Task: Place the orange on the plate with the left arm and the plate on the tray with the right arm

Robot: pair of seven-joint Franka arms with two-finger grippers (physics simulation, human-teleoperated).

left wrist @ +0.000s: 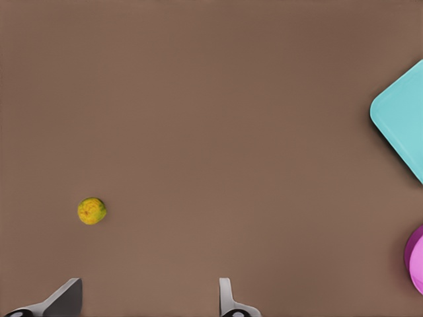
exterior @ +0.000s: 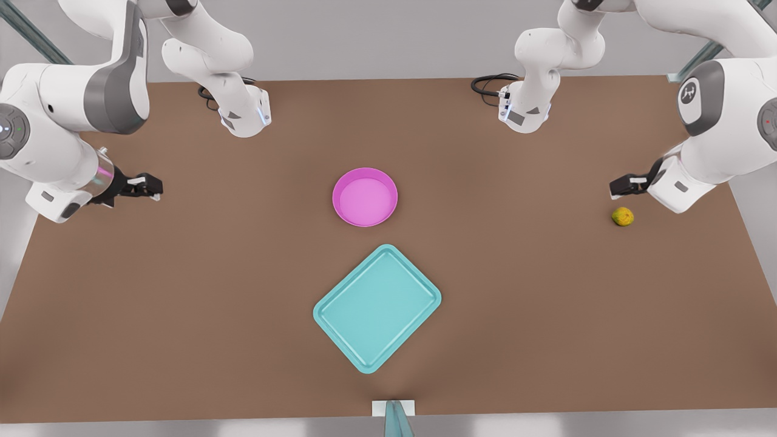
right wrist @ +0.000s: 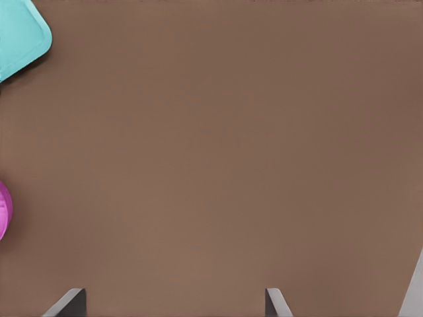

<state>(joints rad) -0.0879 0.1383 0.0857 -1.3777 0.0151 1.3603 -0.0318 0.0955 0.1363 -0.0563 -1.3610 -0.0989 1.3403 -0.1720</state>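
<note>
Front view: the orange (exterior: 623,216) lies on the brown counter (exterior: 546,315) just below the left gripper (exterior: 614,188), whose jaws stand open and empty. The right gripper (exterior: 156,187), well apart from the plate (exterior: 365,197) and tray (exterior: 377,308), waits.

Left wrist view: the orange (left wrist: 92,211) sits ahead of the jaws, off to one side. It looks small, light, firm and apt to roll; grip across its middle.

Right wrist view: jaws spread over bare, flat counter.
</note>
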